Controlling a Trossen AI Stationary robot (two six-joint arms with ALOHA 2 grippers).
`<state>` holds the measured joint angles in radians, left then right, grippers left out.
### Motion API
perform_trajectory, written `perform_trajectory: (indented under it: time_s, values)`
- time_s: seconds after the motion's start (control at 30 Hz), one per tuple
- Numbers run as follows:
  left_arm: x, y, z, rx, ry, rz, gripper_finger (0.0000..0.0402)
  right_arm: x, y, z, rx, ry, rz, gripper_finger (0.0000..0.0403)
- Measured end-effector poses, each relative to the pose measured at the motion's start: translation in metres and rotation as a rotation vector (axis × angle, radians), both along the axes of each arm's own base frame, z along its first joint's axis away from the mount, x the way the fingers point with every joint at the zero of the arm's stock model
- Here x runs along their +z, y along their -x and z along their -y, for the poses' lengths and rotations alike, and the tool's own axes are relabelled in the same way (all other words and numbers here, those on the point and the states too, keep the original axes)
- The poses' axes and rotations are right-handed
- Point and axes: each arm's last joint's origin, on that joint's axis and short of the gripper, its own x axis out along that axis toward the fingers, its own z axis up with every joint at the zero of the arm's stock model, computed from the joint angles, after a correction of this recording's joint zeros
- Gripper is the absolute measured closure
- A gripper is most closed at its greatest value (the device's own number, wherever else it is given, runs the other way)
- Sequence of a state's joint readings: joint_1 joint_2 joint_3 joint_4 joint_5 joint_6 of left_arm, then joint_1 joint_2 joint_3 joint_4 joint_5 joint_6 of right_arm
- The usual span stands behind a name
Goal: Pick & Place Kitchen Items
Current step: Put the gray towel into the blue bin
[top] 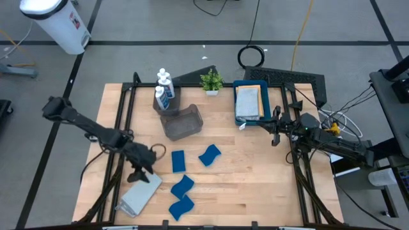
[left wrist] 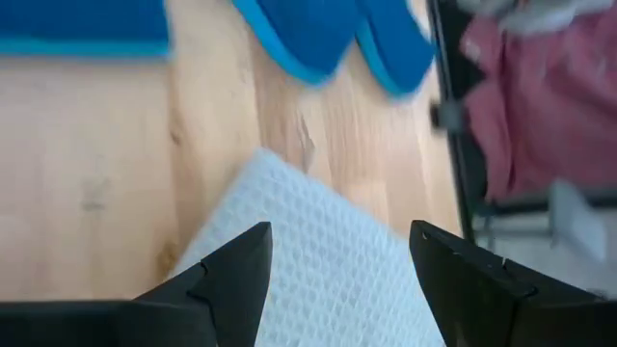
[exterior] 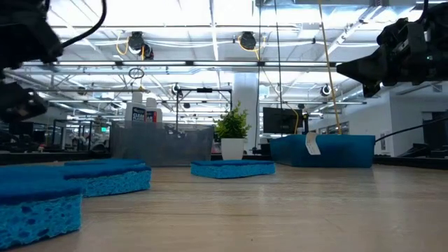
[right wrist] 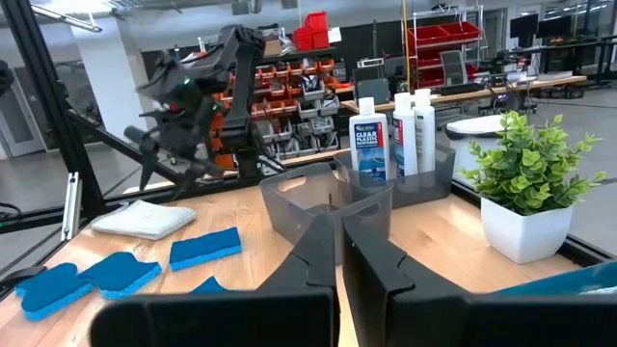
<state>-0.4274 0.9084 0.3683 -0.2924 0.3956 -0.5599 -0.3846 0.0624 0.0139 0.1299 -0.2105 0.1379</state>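
Counts: 4 sponges on table centre-front; 3 bottles in rear bin; 1 grey cloth front-left. Left gripper wide above cloth, empty. Right gripper closed, empty, beside tray.

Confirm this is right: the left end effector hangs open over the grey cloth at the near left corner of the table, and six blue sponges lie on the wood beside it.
Not quite: there are four blue sponges, not six, as the high view shows. The rest holds: the left end effector hangs open over the grey cloth near that corner.
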Motion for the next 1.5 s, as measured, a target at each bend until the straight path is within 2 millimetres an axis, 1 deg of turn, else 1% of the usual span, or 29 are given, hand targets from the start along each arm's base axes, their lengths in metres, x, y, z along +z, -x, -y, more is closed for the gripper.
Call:
perform_trajectory:
  time_s: [0.1, 0.2, 0.33, 0.47, 0.57, 0.7, 0.83, 0.9, 0.97, 1.03, 1.17, 1.27, 1.33, 1.5]
  values:
    - [-0.008, 0.0, 0.007, -0.057, -0.032, -0.033, 0.0151, 0.0, 0.0, 0.0, 0.0, 0.0, 0.0, 0.0403]
    - [-0.016, 0.0, 0.011, -0.09, -0.094, -0.051, 0.0151, 0.0, 0.0, 0.0, 0.0, 0.0, 0.0, 0.0403]
    - [-0.023, -0.004, 0.01, -0.051, -0.211, -0.031, 0.0151, 0.0, 0.0, 0.0, 0.0, 0.0, 0.0, 0.0403]
    - [-0.029, -0.006, 0.01, -0.064, -0.266, -0.031, 0.0151, 0.0, 0.0, 0.0, 0.0, 0.0, 0.0, 0.0403]
    - [-0.035, -0.005, 0.01, -0.062, -0.294, -0.076, 0.0151, 0.0, 0.0, 0.0, 0.0, 0.0, 0.0, 0.0403]
    - [-0.042, -0.004, 0.012, -0.104, -0.308, -0.143, 0.0151, 0.0, 0.0, 0.0, 0.0, 0.0, 0.0, 0.0403]
    - [-0.045, -0.004, 0.014, -0.116, -0.304, -0.163, 0.0154, 0.0, 0.0, 0.0, 0.0, 0.001, 0.0, 0.0403]
    - [-0.045, -0.004, 0.014, -0.129, -0.3, -0.164, 0.0168, 0.0, 0.0, 0.0, 0.0, 0.001, 0.001, 0.0403]
    - [-0.046, -0.003, 0.014, -0.142, -0.299, -0.165, 0.0198, 0.0, 0.0, 0.0, 0.0, 0.0, 0.0, 0.0403]
    - [-0.046, -0.003, 0.013, -0.139, -0.301, -0.169, 0.0239, 0.0, 0.0, 0.0, 0.0, 0.001, 0.001, 0.0403]
    - [-0.047, -0.003, 0.013, -0.06, -0.291, -0.211, 0.0328, 0.0, 0.0, 0.0, 0.0, 0.0, 0.001, 0.0403]
    - [-0.047, -0.002, 0.013, -0.065, -0.279, -0.22, 0.0375, 0.0, 0.0, 0.0, 0.0, 0.0, 0.0, 0.0403]
    - [-0.047, -0.003, 0.012, -0.071, -0.271, -0.221, 0.0388, 0.0, 0.0, 0.0, 0.0, 0.0, 0.0, 0.0403]
    - [-0.042, -0.002, 0.011, -0.033, -0.233, -0.225, 0.0382, 0.0, 0.0, 0.0, 0.0, 0.0, 0.0, 0.0403]
